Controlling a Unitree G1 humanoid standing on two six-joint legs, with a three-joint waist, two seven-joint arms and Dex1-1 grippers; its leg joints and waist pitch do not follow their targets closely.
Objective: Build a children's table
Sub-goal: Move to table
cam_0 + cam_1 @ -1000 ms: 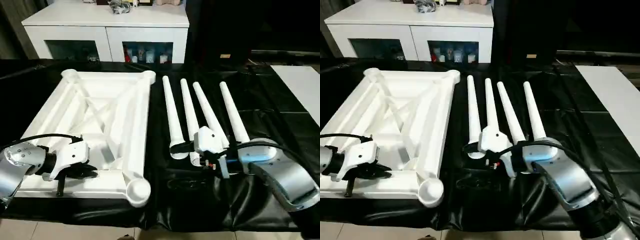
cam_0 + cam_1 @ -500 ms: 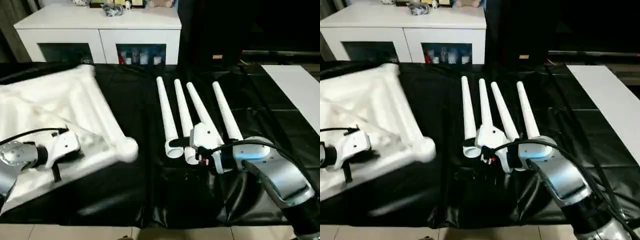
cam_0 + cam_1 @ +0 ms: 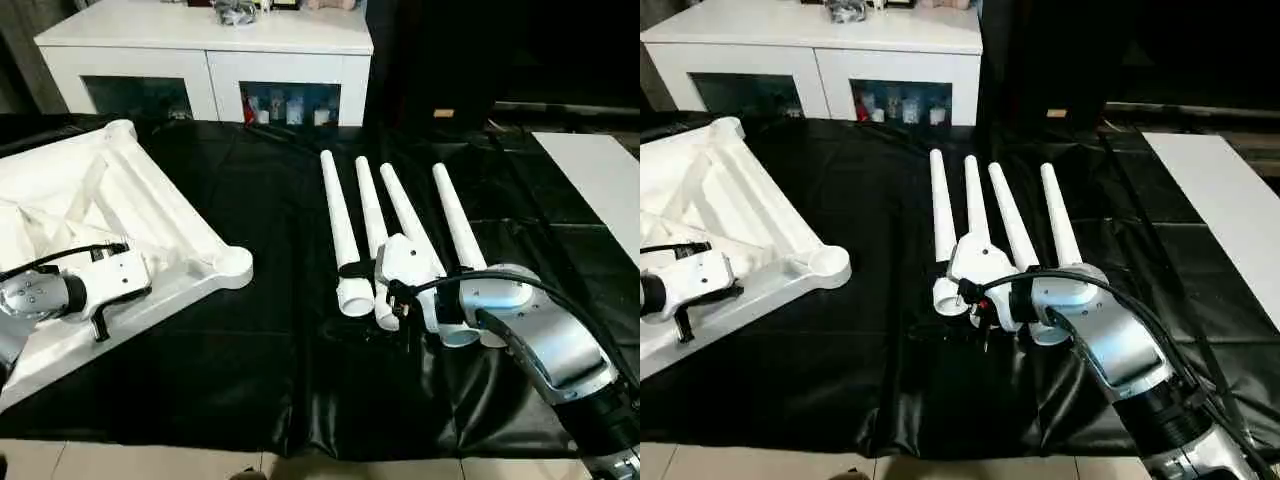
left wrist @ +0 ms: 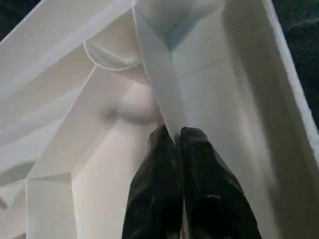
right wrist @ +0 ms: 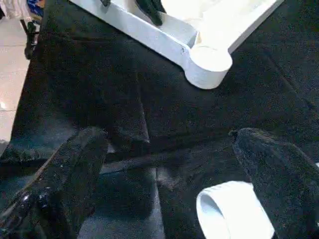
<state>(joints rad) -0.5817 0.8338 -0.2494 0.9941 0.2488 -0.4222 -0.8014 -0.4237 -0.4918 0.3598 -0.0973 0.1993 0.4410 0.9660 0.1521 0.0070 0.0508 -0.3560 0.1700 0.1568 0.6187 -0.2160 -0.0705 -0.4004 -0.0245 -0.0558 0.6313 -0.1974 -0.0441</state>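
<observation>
The white tabletop [image 3: 120, 215] lies underside up at the left of the black-covered table, turned at an angle, with a round corner socket [image 3: 232, 265] pointing toward the middle. My left gripper [image 4: 172, 132] is shut on a thin rib of the tabletop's underside, near its front edge [image 3: 100, 322]. Four white tapered legs [image 3: 372, 225] lie side by side in the middle, wide ends toward me. My right gripper [image 5: 168, 135] stands open well above the cloth at the wide end of one leg [image 5: 233, 210], nothing between its fingers.
A white cabinet with glass doors [image 3: 210, 60] stands behind the table. A white panel [image 3: 600, 170] lies at the far right. The black cloth [image 3: 280, 360] is wrinkled near the front edge, with tiled floor below.
The tabletop has swung and slid to the left with my left gripper holding it, so its near corner socket now points toward the middle. The right gripper stays at the legs' wide ends.
</observation>
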